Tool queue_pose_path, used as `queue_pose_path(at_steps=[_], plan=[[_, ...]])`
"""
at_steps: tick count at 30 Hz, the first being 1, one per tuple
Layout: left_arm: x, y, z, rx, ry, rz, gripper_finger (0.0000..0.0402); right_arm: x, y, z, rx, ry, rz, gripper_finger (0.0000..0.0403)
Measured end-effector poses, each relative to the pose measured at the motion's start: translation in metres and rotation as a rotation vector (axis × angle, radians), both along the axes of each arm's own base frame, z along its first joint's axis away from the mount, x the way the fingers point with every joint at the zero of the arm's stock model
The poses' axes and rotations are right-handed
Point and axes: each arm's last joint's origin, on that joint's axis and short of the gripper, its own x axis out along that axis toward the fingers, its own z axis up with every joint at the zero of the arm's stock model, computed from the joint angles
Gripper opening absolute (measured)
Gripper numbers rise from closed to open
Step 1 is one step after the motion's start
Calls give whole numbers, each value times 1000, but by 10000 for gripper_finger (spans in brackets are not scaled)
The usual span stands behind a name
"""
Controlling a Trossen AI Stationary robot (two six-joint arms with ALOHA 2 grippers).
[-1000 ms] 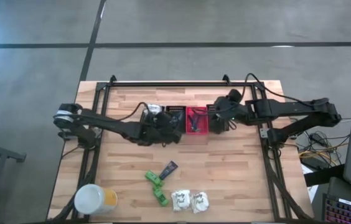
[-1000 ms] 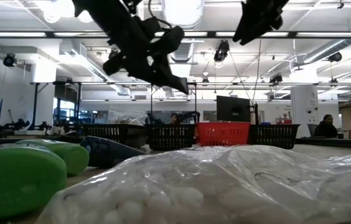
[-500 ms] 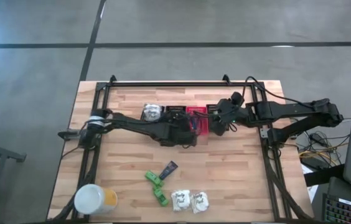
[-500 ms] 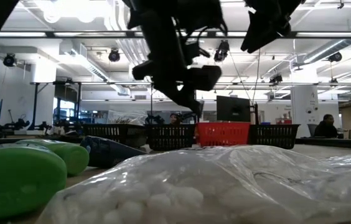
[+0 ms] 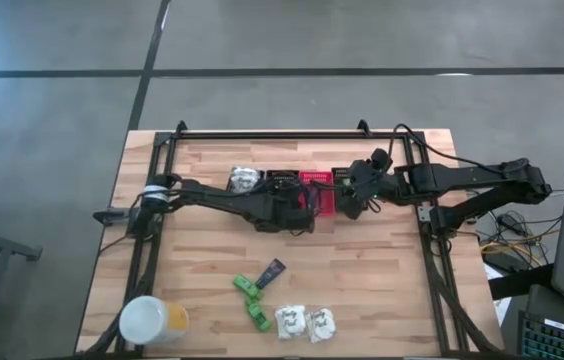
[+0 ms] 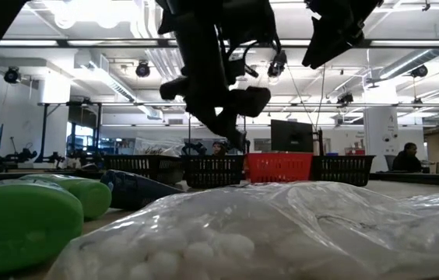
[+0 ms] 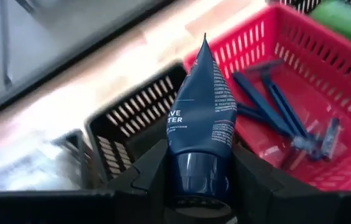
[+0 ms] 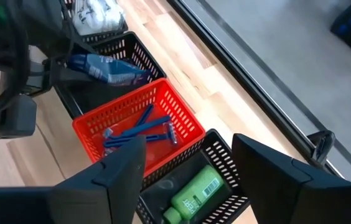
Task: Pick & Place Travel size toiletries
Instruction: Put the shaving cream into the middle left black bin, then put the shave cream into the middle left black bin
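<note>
Since a second ago the left arm has been swung across the row of baskets, and the left gripper point(image 7: 200, 186), pinching a dark blue tube point(image 7: 201, 118) by its cap end, is now held just above the black basket point(image 7: 132, 118), with the red basket point(image 7: 300, 93) beside it; over the last half second it has still been lowered a little, so the carry is judged nearly finished, with the release still to come. Blue razors point(image 7: 275, 112) are seen lying in the red basket, and a green bottle point(image 8: 194, 193) in the next black one, so several sorts are already placed. The right gripper point(image 8: 188, 180), spread wide and empty, is held over that end of the row, near the left one, so little room is left between the two arms. More open room is found in front of the left gripper, where another tube point(image 5: 271, 270), green bottles point(image 5: 250, 300) and white packets point(image 5: 305, 322) lie on the wooden surface point(image 5: 382, 290) near its front edge.
</note>
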Motion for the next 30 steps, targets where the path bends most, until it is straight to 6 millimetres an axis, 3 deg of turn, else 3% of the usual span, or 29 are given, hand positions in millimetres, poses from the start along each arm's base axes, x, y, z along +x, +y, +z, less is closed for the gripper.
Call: queue_pose_path(at_steps=[7, 14, 25, 30], plan=[[-4, 14, -18, -58, -10, 27, 142, 0, 0, -2, -8, 15, 11, 253], [1, 29, -18, -94, -83, 42, 154, 0, 0, -2, -10, 16, 13, 249], [4, 24, -17, -168, -106, 2, 213, 0, 0, -2, -10, 17, 14, 227], [-1, 20, 0, -180, -132, -24, 231, 0, 0, -2, -9, 18, 14, 232]])
